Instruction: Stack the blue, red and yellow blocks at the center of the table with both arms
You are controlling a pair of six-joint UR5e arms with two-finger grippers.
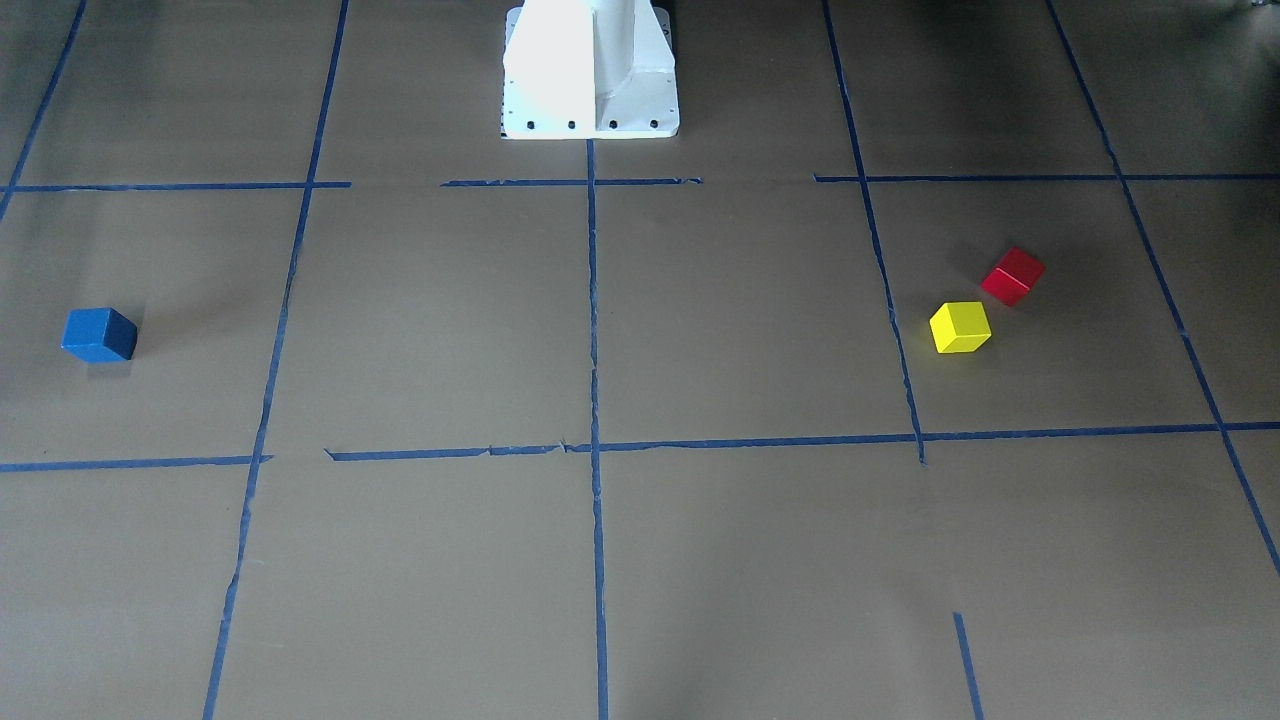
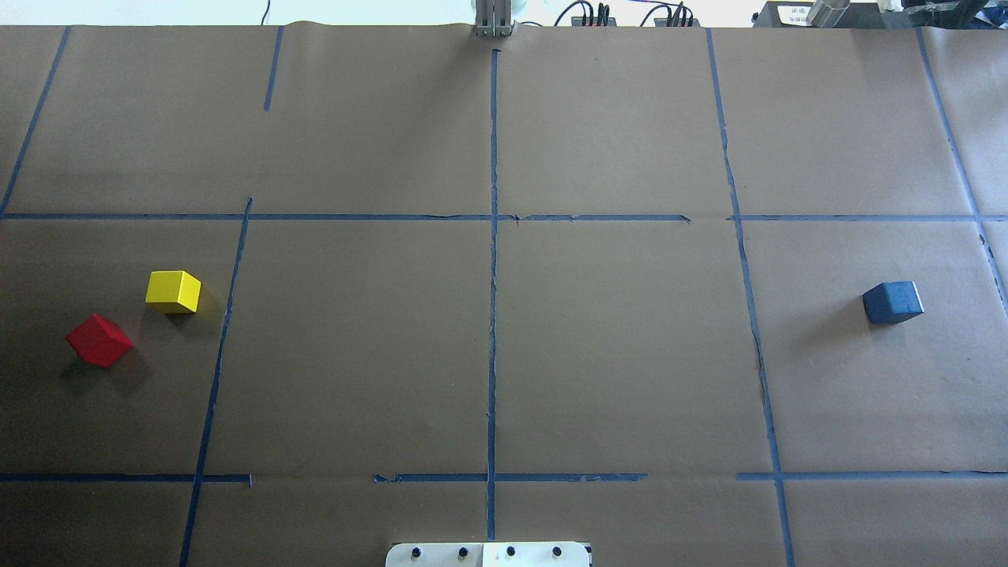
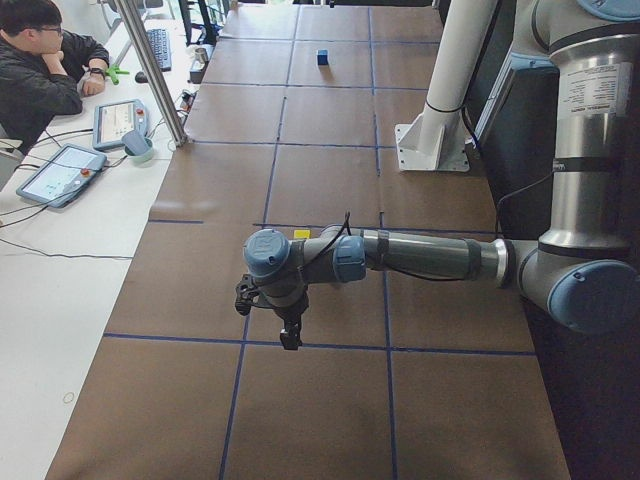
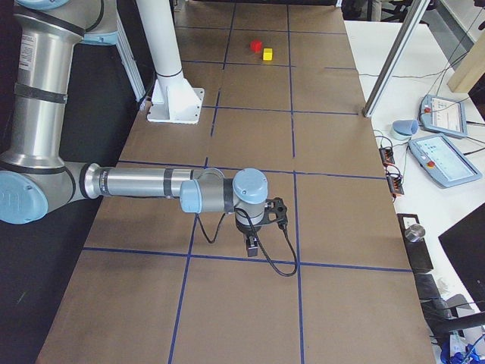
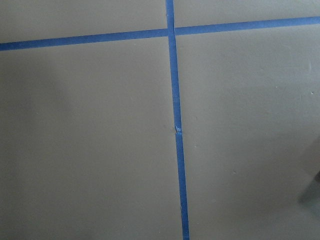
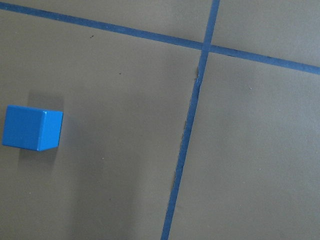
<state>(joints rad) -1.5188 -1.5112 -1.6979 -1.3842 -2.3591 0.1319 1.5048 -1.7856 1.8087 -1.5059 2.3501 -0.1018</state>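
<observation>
Left gripper [image 3: 290, 335] & right gripper [image 4: 252, 246] hang over table [image 2: 614, 354] ends; can't tell if claws are apart or together. Red block [image 2: 99, 340] nearest on left side, yellow block [image 2: 173, 290] just beyond, blue block [image 2: 892, 302] well apart on right. 3 cubes prob. light, stiff, matte: pinch opposite flat faces.

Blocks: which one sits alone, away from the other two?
The blue block. It sits by itself on the robot's right side, while the red block and the yellow block lie near each other, not touching, on its left side.
</observation>
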